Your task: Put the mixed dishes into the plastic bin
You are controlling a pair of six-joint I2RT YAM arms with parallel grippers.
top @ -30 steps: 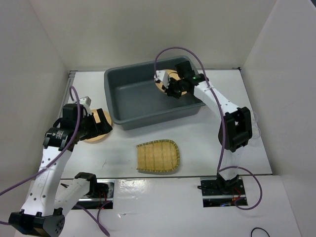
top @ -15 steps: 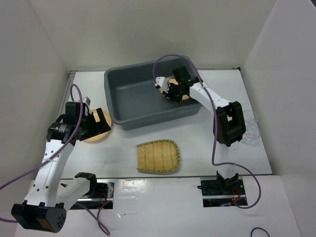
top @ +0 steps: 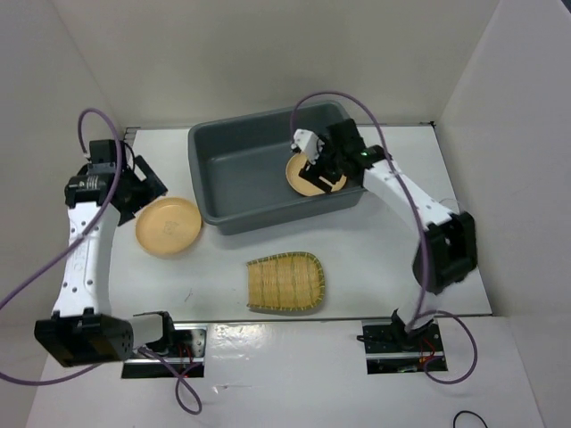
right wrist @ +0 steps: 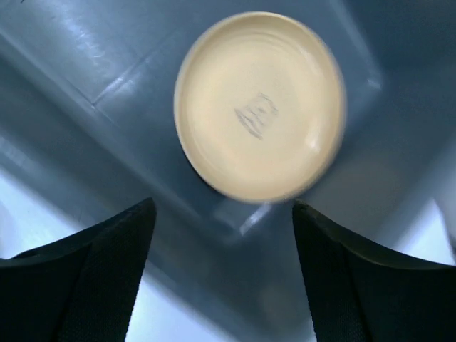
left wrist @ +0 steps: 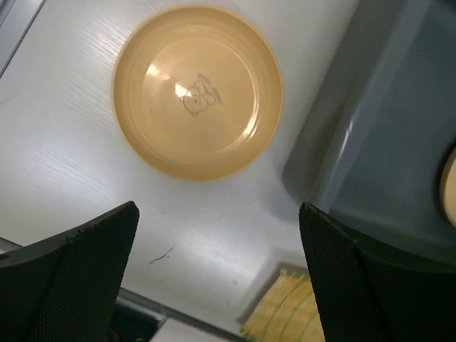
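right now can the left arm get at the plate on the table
Probably yes: the left gripper is open close by the plate, nothing lies on it, and the bin stands apart beside it.

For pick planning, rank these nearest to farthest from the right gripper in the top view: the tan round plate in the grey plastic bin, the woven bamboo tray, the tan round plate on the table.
1. Right tan round plate: in the grey plastic bin, beneath the right gripper.
2. Woven bamboo tray: in front of the bin.
3. Left tan round plate: on the table's left.
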